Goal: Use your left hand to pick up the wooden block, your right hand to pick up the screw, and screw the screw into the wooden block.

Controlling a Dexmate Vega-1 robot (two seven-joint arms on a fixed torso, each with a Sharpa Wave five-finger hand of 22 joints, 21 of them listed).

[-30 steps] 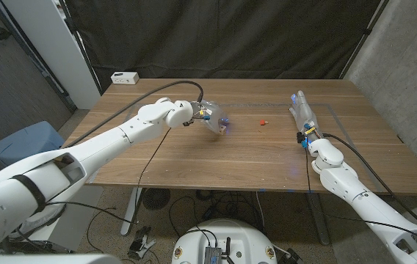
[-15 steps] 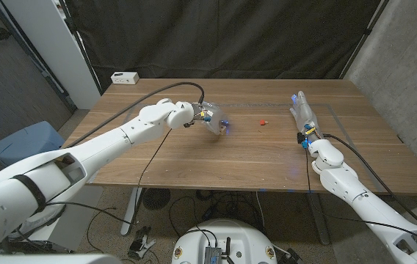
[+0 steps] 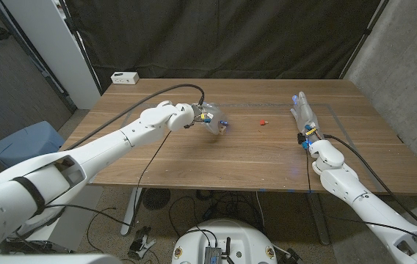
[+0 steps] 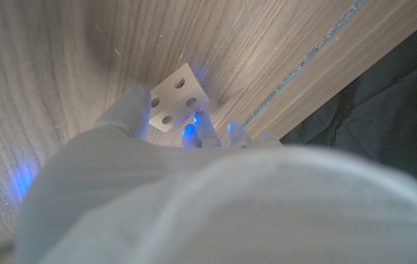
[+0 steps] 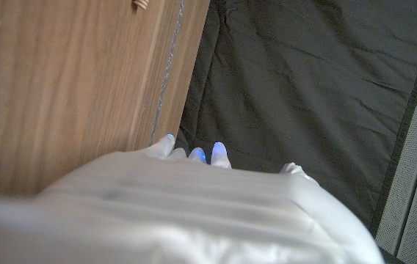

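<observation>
The wooden block [image 4: 173, 107], pale with several round holes, lies on the table. My left hand [image 4: 157, 191] reaches over it, one finger at one side of the block and the others at its near corner, lit blue. In the head view my left hand [image 3: 212, 118] is over the middle of the table and partly hides the block. The small red screw [image 3: 263, 122] lies on the table a little to the right of that hand. My right hand [image 3: 303, 112] stands further right with fingers stretched out, holding nothing, and it also appears in the right wrist view [image 5: 194, 198].
A white power strip [image 3: 125, 76] sits at the table's back left corner. A thin tape line [image 3: 341, 111] runs near the right side of the wooden table [image 3: 194, 158]. A blue bin [image 3: 23, 144] stands on the floor to the left.
My left hand has shifted slightly to the front over the block. The right hand and the screw have not moved.
</observation>
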